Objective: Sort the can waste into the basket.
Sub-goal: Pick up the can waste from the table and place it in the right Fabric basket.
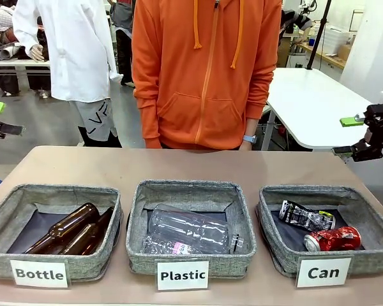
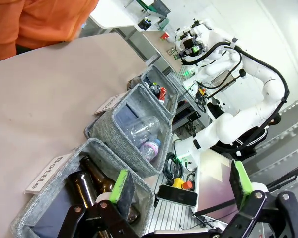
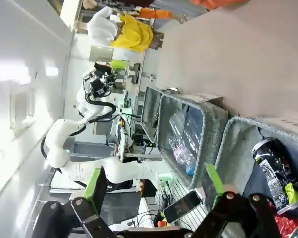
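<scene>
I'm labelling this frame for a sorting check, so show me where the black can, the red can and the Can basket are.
black can (image 1: 305, 216): front view, middle of its crumpled body.
red can (image 1: 332, 239): front view, middle of its crushed side.
Can basket (image 1: 271, 245): front view, grey front wall left of the sign.

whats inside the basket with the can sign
Inside the Can basket lie two cans: a crushed black can with white print toward the back, and a crushed red can in front of it. The dark floor under them is covered; nothing else shows there.
</scene>
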`<state>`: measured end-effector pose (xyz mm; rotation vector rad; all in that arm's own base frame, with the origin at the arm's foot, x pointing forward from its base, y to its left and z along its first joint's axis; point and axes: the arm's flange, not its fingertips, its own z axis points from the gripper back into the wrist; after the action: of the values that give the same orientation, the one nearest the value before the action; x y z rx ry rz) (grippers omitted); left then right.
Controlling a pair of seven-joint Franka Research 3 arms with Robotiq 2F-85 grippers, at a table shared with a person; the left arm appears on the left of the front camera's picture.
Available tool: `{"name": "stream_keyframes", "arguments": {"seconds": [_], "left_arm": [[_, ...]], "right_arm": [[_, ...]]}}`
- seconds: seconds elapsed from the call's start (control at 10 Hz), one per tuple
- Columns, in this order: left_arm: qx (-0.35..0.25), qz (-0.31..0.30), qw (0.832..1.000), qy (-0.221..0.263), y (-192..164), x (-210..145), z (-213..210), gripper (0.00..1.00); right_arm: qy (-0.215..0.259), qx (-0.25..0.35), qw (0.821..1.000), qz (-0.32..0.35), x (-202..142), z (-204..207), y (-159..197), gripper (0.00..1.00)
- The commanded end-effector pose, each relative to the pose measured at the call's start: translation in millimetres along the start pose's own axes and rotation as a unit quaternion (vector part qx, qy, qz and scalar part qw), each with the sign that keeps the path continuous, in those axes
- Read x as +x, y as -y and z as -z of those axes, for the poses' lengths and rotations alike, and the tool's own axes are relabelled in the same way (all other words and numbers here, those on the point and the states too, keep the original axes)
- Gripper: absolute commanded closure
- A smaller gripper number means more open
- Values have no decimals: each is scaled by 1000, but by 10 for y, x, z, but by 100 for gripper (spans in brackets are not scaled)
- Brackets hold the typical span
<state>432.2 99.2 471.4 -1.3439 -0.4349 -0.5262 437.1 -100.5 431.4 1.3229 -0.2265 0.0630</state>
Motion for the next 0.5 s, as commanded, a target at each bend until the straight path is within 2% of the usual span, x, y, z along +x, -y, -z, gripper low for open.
{"name": "stream_keyframes", "arguments": {"seconds": [0.0, 0.4], "left_arm": [[3, -1, 1000, -3, 32, 0, 2, 0], [3, -1, 1000, -3, 32, 0, 2, 0]], "right_arm": [[-4, 2, 1000, -14, 23, -67, 28, 0], [-4, 2, 1000, -14, 23, -67, 28, 0]]}}
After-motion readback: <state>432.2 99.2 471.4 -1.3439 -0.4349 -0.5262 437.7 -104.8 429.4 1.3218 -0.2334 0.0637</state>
